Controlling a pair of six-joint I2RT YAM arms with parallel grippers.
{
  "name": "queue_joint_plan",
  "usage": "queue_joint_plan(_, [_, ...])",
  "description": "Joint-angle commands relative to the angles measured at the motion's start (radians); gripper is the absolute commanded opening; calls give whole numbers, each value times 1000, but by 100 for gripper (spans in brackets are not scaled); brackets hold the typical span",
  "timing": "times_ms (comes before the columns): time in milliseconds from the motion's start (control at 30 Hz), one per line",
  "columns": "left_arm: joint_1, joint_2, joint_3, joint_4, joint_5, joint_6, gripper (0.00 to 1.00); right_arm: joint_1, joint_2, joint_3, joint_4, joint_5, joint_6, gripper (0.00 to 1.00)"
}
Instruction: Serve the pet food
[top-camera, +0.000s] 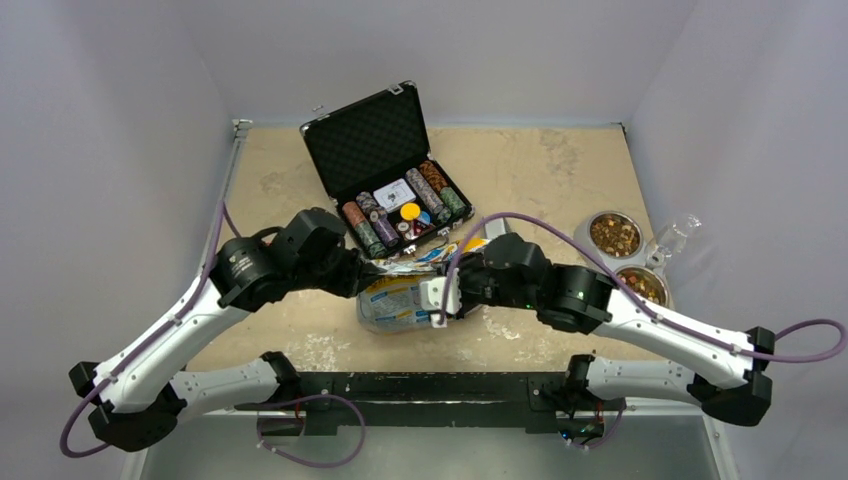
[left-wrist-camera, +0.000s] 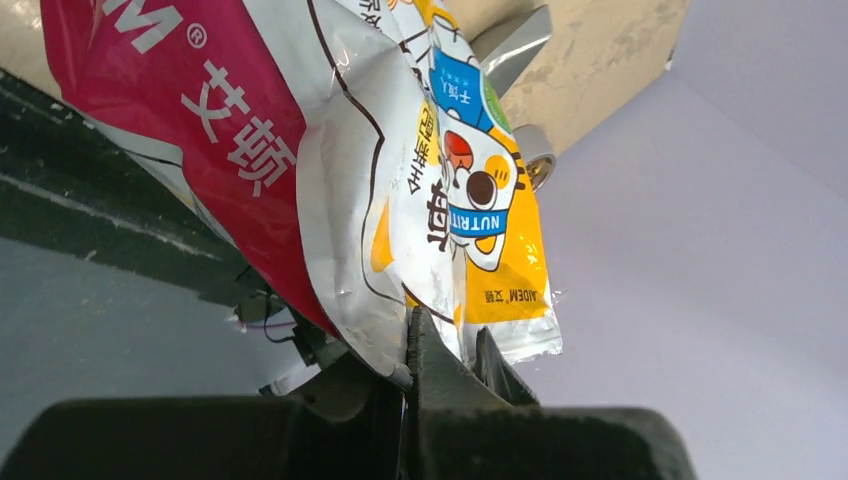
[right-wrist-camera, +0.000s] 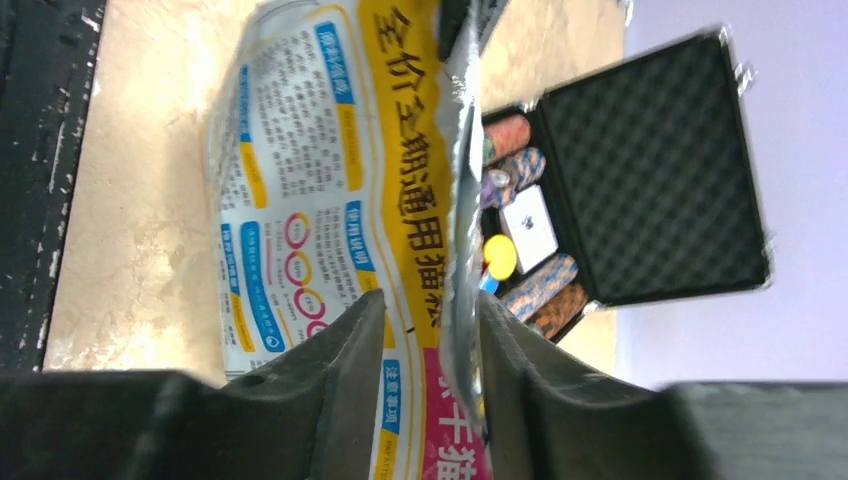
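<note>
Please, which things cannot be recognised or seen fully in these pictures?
1. Top view: the fingertips of the left gripper and right gripper, hidden under their own wrists.
2. All views: what is left inside the bag; the printed foil hides it.
3. Top view: the clear object beside the bowls, too small to identify.
4. Right wrist view: the poker case lid edges, blurred.

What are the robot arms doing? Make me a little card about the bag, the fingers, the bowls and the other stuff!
bag: pet food bag, mid-table between both arms
left fingers: shut on the bag's edge
right fingers: open, bag's edge between them
bowls: two, on the right, with brown kibble inside
also there: open poker chip case, behind the bag
</note>
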Motion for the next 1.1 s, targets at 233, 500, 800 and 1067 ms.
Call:
queue_joint_plan(233, [8,-211,-227,204,-127,8,0,95,-29,-85,237,129,85,85])
queue_joint_plan(500, [15,-161,-128,180,-113,34,0,114,165,127,148,259,-60,65])
queue_joint_plan(800, [18,-135,-86,88,-91,26,0,41,157,227,-193,258,12,0])
queue_joint_plan(1067, [20,-133,-30,-6,-164,64,0,-62,82,165,-237,57,-16,25])
